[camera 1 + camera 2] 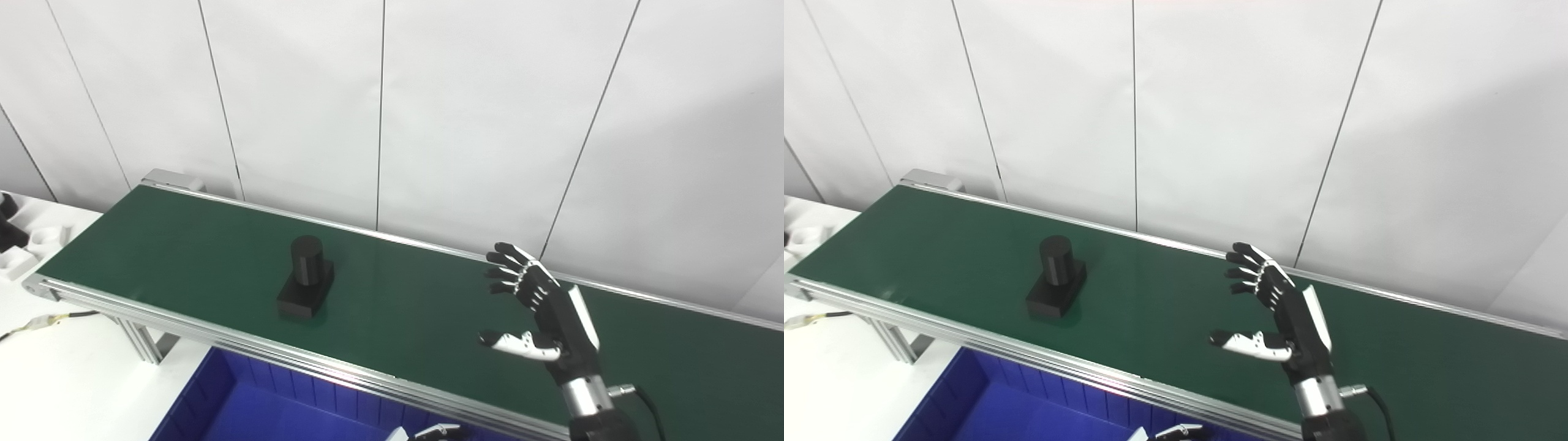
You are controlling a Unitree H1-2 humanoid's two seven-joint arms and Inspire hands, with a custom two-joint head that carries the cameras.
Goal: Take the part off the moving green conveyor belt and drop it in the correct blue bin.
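A black part (305,285), a cylinder standing on a square base, rests upright on the green conveyor belt (184,245) left of centre. My right hand (542,309) hovers over the belt well to the right of the part, open, fingers spread and thumb pointing toward it, holding nothing. Only the fingertips of my left hand (436,432) peek in at the bottom edge, above the blue bin (245,404); whether it is open or shut does not show.
The belt's aluminium rail (257,349) runs between the belt and the bin below it. A white tray with black and white parts (18,242) sits on the white table at far left. A cable (43,321) lies beside the conveyor leg.
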